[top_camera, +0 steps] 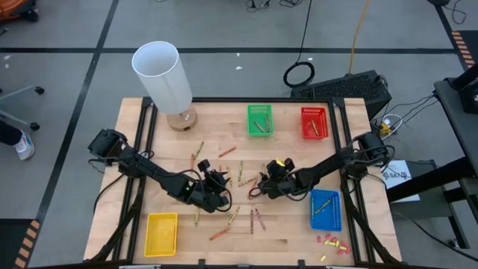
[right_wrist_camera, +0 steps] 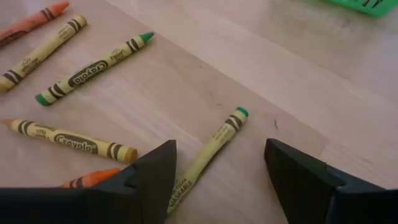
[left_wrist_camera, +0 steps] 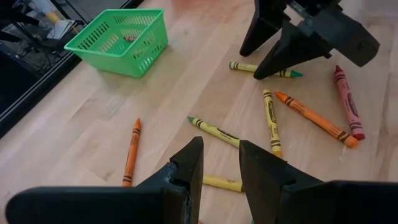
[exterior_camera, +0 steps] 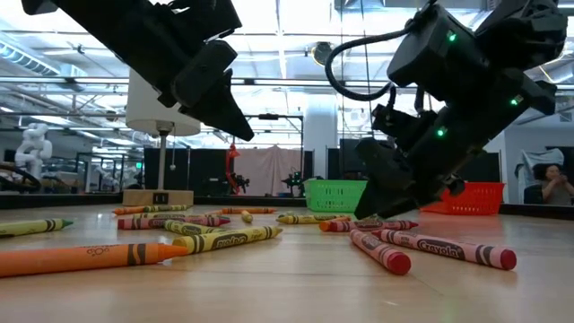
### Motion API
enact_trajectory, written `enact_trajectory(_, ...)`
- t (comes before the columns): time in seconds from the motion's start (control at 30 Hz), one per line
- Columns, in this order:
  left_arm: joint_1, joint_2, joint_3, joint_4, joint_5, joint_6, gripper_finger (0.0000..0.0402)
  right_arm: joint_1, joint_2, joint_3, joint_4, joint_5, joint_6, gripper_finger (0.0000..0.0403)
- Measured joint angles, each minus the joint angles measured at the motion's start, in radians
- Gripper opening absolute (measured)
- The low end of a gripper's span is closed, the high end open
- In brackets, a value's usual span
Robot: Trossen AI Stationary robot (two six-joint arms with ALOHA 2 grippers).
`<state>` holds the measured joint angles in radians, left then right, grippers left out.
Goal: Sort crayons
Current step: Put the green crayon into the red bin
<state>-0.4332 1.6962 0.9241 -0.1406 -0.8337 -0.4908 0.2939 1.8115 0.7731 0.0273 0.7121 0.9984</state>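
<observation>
On pale wood grain, thin paper-wrapped crayons (right_wrist_camera: 208,155).

Green basket (top_camera: 260,119), red basket (top_camera: 314,123)

I read "Crayola" on the red crayon (exterior_camera: 448,246) lying just below my right gripper (exterior_camera: 395,202), and again on the yellow crayon (right_wrist_camera: 71,142) beside its fingers.
</observation>
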Motion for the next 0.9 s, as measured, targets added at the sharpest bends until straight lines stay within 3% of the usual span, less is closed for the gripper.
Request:
enact_trajectory(0.23, 0.0, 0.0, 0.0, -0.003, 0.0, 0.0, 0.0102, 0.0, -0.002, 0.0, -0.004, -0.029, -0.032, 0.0194)
enact_trajectory(0.7, 0.0, 0.0, 0.0, -0.003, 0.0, 0.0, 0.0102, 0.003, -0.004, 0.002, -0.011, -0.082, -0.108, 0.005)
enact_trajectory(0.9, 0.0, 0.0, 0.0, -0.003, 0.0, 0.0, 0.0102, 0.003, -0.005, 0.002, -0.013, -0.1, -0.128, 0.0007)
